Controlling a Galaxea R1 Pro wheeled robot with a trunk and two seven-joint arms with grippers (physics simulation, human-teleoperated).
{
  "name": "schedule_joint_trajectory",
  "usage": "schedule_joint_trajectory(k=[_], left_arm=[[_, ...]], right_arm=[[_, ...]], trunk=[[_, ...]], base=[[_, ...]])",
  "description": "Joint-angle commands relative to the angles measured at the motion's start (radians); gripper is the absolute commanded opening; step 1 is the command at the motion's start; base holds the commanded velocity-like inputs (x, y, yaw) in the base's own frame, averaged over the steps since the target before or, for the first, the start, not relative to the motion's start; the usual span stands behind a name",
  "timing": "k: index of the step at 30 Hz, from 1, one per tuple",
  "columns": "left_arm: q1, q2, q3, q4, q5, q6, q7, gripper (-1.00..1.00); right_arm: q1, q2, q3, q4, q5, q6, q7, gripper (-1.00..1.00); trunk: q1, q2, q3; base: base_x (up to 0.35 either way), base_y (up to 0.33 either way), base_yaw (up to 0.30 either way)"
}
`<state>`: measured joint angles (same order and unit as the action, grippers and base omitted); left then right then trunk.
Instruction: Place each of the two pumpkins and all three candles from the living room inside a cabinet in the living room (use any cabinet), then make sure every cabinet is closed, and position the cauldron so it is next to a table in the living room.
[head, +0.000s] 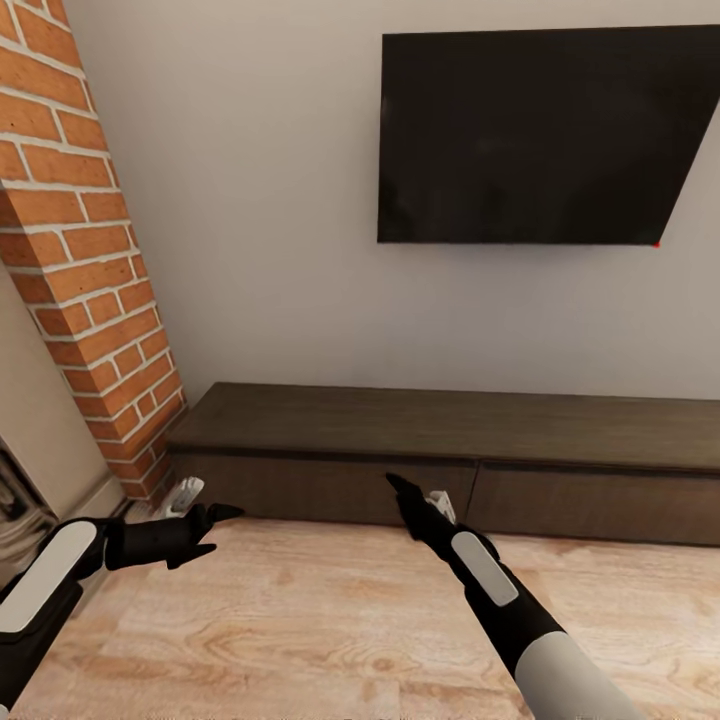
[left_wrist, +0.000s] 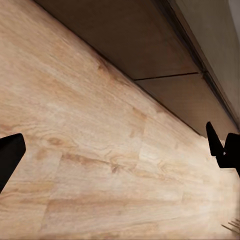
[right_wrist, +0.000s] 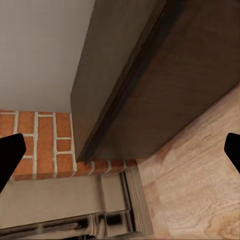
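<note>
The long, low dark-brown cabinet (head: 440, 425) runs along the wall ahead, and its flat fronts sit flush and shut. My left gripper (head: 215, 530) hovers open and empty over the plank floor, short of the cabinet's left end. My right gripper (head: 403, 490) is open and empty, with its tips close to the cabinet front near the seam between two fronts. The right wrist view looks at the cabinet's end corner (right_wrist: 165, 75) between two wide-apart fingertips (right_wrist: 10, 155). The left wrist view looks along the cabinet front (left_wrist: 145, 50). The pumpkins, candles, cauldron and table are out of view.
A brick fireplace column (head: 80, 250) stands at the left, close to the cabinet's end. On the wall above the cabinet hangs a dark TV (head: 545, 135). Light wood floor (head: 330, 620) stretches between me and the cabinet.
</note>
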<state>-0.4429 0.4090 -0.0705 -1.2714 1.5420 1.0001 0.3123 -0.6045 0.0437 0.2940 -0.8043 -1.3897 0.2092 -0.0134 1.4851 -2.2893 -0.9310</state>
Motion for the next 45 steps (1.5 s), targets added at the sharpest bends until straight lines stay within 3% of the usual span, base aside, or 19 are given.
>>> schedule_joint_trajectory(k=[1,10,11,15,23,30,35,37,38,39,45], left_arm=[[0.001,0.001,-0.001,-0.002,0.014,0.000,0.010,1.00],[0.004,0.005,-0.002,-0.003,0.074,0.000,0.010,1.00],[0.005,0.007,-0.003,-0.002,0.078,0.000,0.010,1.00],[0.006,0.008,-0.006,-0.002,0.102,0.000,0.010,1.00],[0.006,0.007,-0.016,-0.003,0.116,0.000,0.010,1.00],[0.006,0.007,-0.017,-0.003,0.116,0.000,0.009,1.00],[0.006,0.006,-0.031,-0.005,0.117,0.000,0.008,1.00],[0.006,0.006,-0.035,-0.005,0.117,0.000,0.008,1.00],[0.006,0.005,-0.039,-0.005,0.118,0.000,0.007,1.00],[0.006,0.005,-0.041,-0.005,0.118,0.000,0.003,1.00],[0.006,0.006,-0.045,-0.005,0.118,0.000,-0.011,1.00]], right_arm=[[0.001,-0.001,-0.006,0.002,-0.007,0.001,0.014,1.00],[0.006,-0.027,-0.019,0.058,-0.016,-0.001,0.215,1.00],[0.006,-0.034,-0.038,0.072,-0.026,-0.001,0.232,1.00],[0.008,-0.042,-0.073,0.082,-0.033,0.006,0.243,1.00],[0.028,-0.044,-0.085,0.084,-0.036,0.002,0.320,1.00],[0.029,-0.042,-0.103,0.088,-0.037,0.004,0.328,1.00],[0.029,-0.042,-0.114,0.092,-0.039,0.002,0.332,1.00],[0.029,-0.042,-0.117,0.093,-0.049,0.001,0.341,1.00],[0.029,-0.042,-0.119,0.101,-0.097,0.002,0.386,1.00],[0.029,-0.042,-0.120,0.109,-0.115,0.002,0.404,1.00],[0.029,-0.042,-0.122,0.131,-0.144,0.000,0.440,1.00]], trunk=[[0.004,-0.008,-0.004],[0.038,-0.071,-0.032],[0.042,-0.078,-0.035],[0.057,-0.106,-0.048],[0.088,-0.162,-0.073],[0.115,-0.211,-0.095],[0.117,-0.212,-0.114],[0.118,-0.212,-0.122],[0.119,-0.213,-0.126],[0.119,-0.213,-0.130],[0.122,-0.214,-0.153]], base=[[0.000,0.000,0.000],[0.000,0.000,0.000],[0.000,0.000,0.000],[0.000,0.000,0.000],[0.000,0.000,0.000],[0.000,0.000,0.000],[0.000,0.000,0.000],[0.000,0.000,0.000],[0.000,0.000,0.000],[0.000,0.000,0.000],[0.000,0.000,0.000]])
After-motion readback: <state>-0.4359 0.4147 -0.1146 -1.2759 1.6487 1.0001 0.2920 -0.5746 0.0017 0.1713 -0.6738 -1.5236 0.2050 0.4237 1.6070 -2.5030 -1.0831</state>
